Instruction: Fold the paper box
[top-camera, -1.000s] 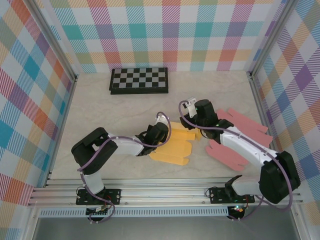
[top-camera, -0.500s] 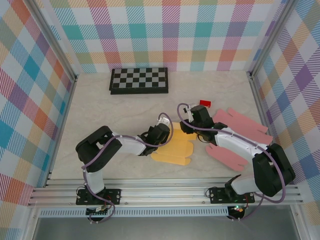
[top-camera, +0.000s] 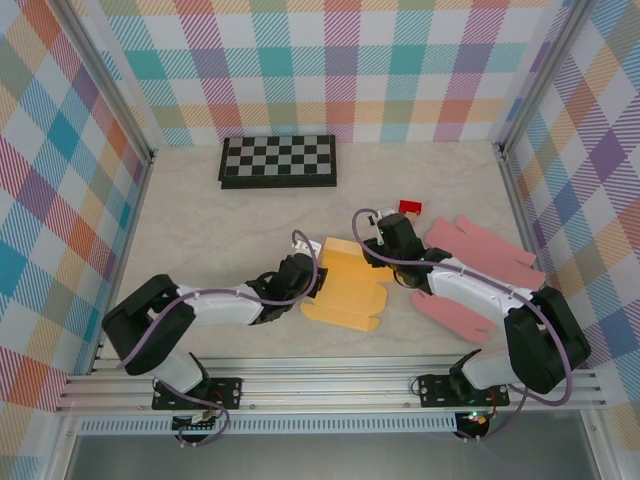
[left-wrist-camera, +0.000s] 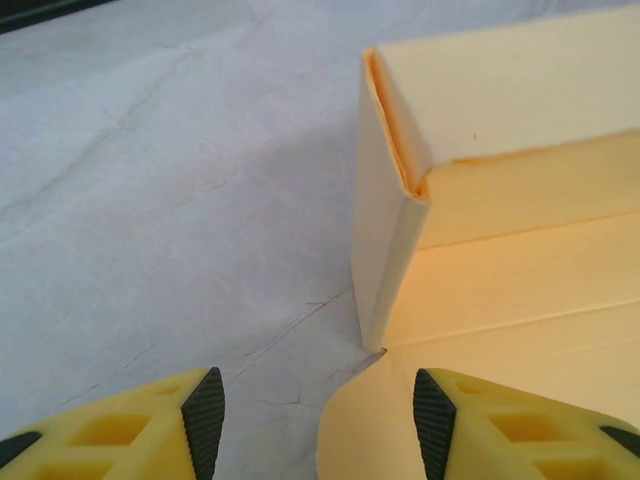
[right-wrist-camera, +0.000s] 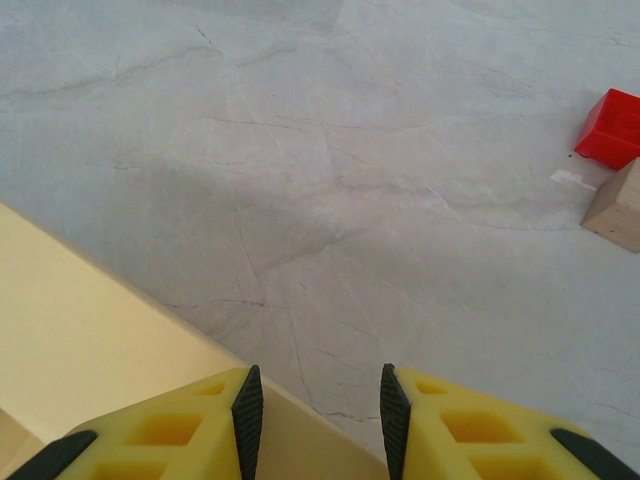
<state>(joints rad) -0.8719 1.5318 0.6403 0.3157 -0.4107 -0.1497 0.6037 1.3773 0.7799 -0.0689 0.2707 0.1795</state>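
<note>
The yellow paper box (top-camera: 346, 291) lies part-folded on the table between the two arms. In the left wrist view one of its side walls (left-wrist-camera: 385, 225) stands upright, with a flat panel (left-wrist-camera: 520, 290) to its right. My left gripper (top-camera: 306, 281) is at the box's left edge, open (left-wrist-camera: 318, 425), and a flat flap lies loose between its fingers. At the box's far right corner sits my right gripper (top-camera: 379, 247), jaws apart (right-wrist-camera: 315, 420). The box's edge (right-wrist-camera: 110, 330) runs under its left finger, and bare table shows in the gap.
Two pink paper sheets (top-camera: 470, 270) lie to the right under the right arm. A chessboard (top-camera: 278, 161) rests at the back. A red block (top-camera: 410, 207) (right-wrist-camera: 610, 128) and a wooden block (right-wrist-camera: 618, 205) sit behind the right gripper. Checked walls enclose the table.
My left gripper has opened, let go of the box and pulled back to the left. The right gripper came down to the box's far corner and has stayed there.
</note>
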